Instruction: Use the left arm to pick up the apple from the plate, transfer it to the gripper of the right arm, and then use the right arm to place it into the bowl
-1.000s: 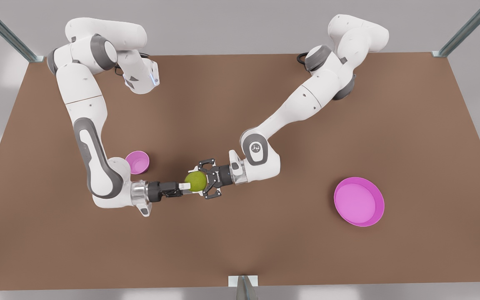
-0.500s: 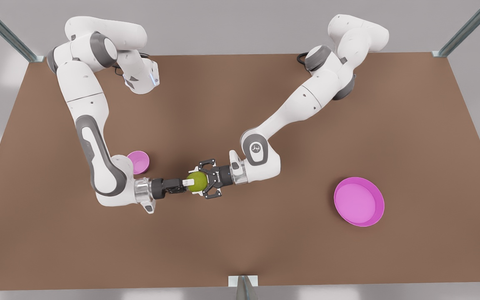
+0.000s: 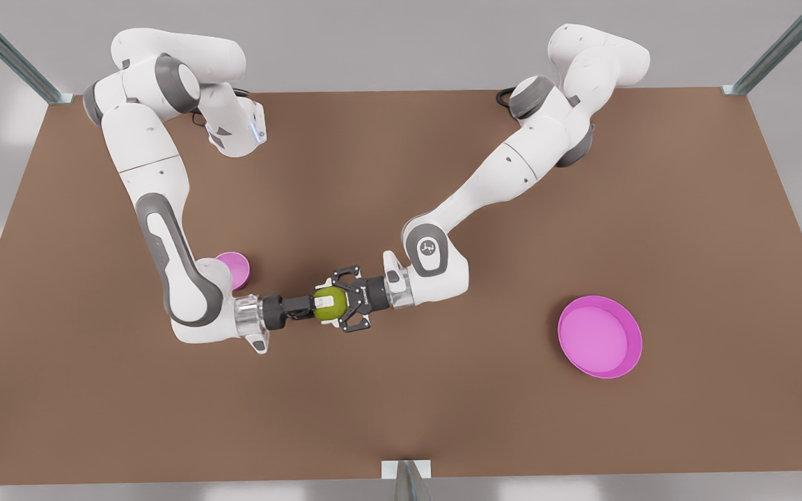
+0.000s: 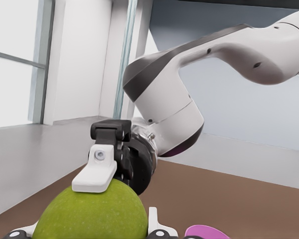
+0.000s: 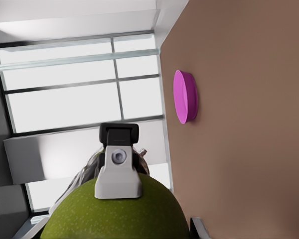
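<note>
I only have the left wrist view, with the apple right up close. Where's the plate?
Observer: The plate sits bare on the table, toward the front view's right, beyond the left pincer.
Operator: And the bowl?
Observer: The bowl stands upright beside the right arm, near the right pincer.
Operator: Is the apple over either dish?
Observer: No. The apple hangs over bare table between them.
</note>
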